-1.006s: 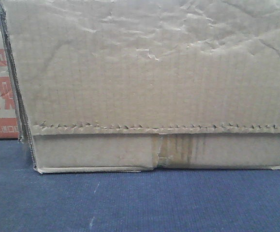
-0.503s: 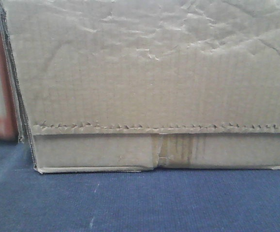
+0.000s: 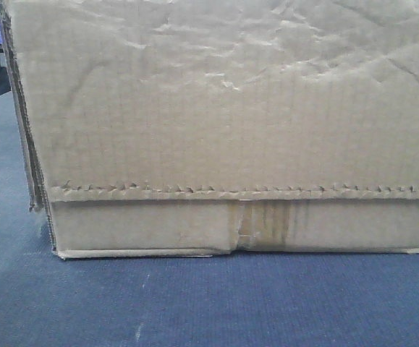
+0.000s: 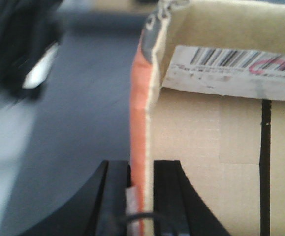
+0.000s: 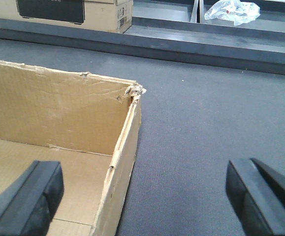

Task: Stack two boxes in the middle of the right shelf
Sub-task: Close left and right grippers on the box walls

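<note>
Early stage, by my read. The shelf isn't in any view, so nothing is on it as far as the pics show, and no carton is seen on top of another.

Front view: plain carton (image 3: 223,123) fills nearly the whole frame, w/ creased face, jagged flap edge low across it, brown tape at approx 6 o'clock. It sits flat on a dark blue-grey surface (image 3: 209,303); can't tell if that's floor or tabletop.

Left wrist view: left end effector (image 4: 142,196) is narrow, clamped on the side wall of the orange-sided carton (image 4: 206,162). One finger is outside at 7 o'clock, one inside at 5 o'clock, wall pinched betw. them. White barcode label (image 4: 231,69) is inside at 1 o'clock. Bkgd is blurred, so can't tell if the carton is lifted or resting.

Right wrist view: right end effector (image 5: 147,196) is spread wide, holding nothing. Fingers are at 8 and 4 o'clock. Open carton (image 5: 58,108) w/ torn rim is at 9 o'clock, its near wall betw. the fingers, the 8 o'clock finger over its inside. It may be the plain one; can't confirm. Black-printed carton (image 5: 58,12) at 11 o'clock and plastic bag (image 5: 231,10) at 1 o'clock both lie beyond a dark ledge (image 5: 181,46).

Done: one grip on, the other approx lined up. Left: close the right, carry both to the shelf's mid level, set one, stack the other.
</note>
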